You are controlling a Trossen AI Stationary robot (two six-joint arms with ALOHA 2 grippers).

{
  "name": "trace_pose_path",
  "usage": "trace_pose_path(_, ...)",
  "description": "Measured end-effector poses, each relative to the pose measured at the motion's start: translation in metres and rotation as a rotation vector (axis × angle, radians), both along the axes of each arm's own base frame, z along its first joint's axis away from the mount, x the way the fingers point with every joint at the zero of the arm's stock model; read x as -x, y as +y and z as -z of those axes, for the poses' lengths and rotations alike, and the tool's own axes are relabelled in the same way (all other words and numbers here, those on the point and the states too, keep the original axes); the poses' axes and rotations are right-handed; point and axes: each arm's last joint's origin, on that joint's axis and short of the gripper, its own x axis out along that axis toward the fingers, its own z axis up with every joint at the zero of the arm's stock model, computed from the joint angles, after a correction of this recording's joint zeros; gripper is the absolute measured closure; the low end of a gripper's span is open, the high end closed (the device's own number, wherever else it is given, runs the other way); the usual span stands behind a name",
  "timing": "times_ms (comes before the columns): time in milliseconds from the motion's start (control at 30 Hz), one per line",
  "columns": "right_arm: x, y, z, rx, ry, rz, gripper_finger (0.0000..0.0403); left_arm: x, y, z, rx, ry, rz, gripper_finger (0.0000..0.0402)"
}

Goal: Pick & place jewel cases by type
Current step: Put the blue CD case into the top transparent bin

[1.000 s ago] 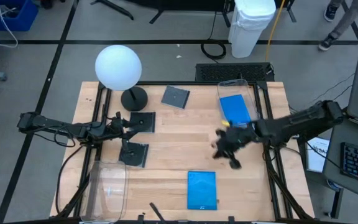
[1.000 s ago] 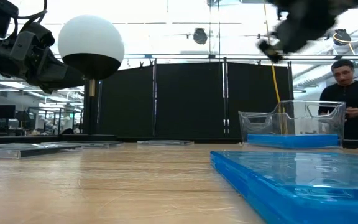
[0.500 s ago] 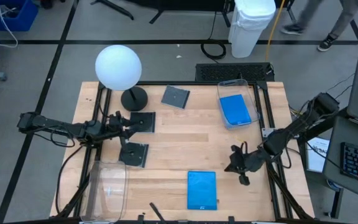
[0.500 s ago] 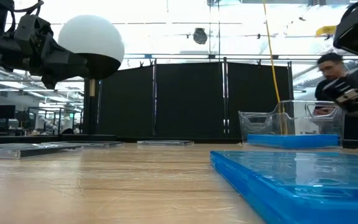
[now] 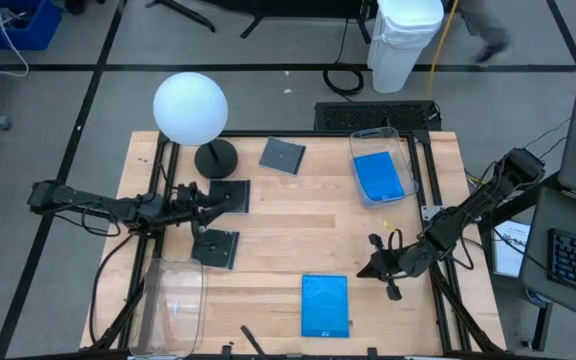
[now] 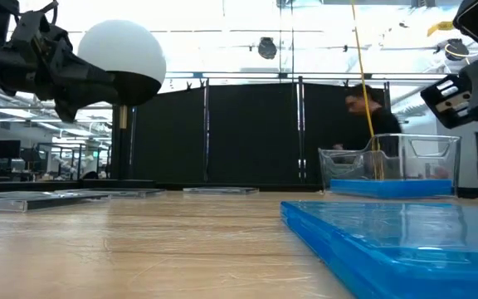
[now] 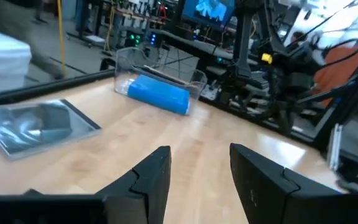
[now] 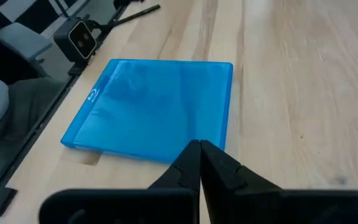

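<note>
Wooden table holds sorting job. Your right gripper moved from clear bin down beside blue jewel case, fingers pressed together, holding nothing. Open them before grabbing. Left gripper waits, fingers apart, over dark jewel cases.

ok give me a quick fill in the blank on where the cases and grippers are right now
1. The clear bin at the table's far right holds cases coloured ____.
2. The right gripper, beside the blue case near the front edge, is ____.
3. The left gripper is open and holds ____.
4. The number of dark cases lying on the table is ____.

Missing words: blue; shut; nothing; three
</note>
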Motion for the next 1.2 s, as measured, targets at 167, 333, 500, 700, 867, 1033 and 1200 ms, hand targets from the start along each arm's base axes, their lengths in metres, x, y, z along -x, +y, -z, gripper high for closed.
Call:
trace_pose_path(167,0.004,-0.003,0.008,-0.007,-0.012,-0.001,0.0403,-0.003,-0.004,-0.015,0.11,-0.114,0.13,0.0231)
trace_pose_path(333,0.012,-0.01,0.022,-0.056,-0.016,0.021,0.0403,-0.034,-0.03,-0.053,0.022,0.029,0.241,0.0231)
trace_pose_path(500,0.017,-0.014,0.028,-0.109,-0.047,0.032,0.0403,-0.105,-0.078,-0.071,-0.185,0.363,0.384,0.0231)
trace_pose_path(700,0.016,-0.013,0.022,-0.107,-0.141,-0.011,0.0403,-0.184,-0.124,-0.046,-0.226,0.854,0.48,0.0231)
trace_pose_path(867,0.014,-0.012,0.014,-0.091,-0.244,-0.043,0.0403,-0.234,-0.149,-0.022,-0.169,1.039,0.516,0.0231)
trace_pose_path(1033,0.011,-0.009,0.018,-0.047,-0.104,-0.048,0.04,-0.269,-0.173,0.0,-0.114,1.066,0.643,0.0231)
trace_pose_path(1200,-0.005,0.016,0.001,0.01,0.119,-0.031,0.0402,-0.285,-0.185,0.013,-0.097,1.055,0.701,0.0231)
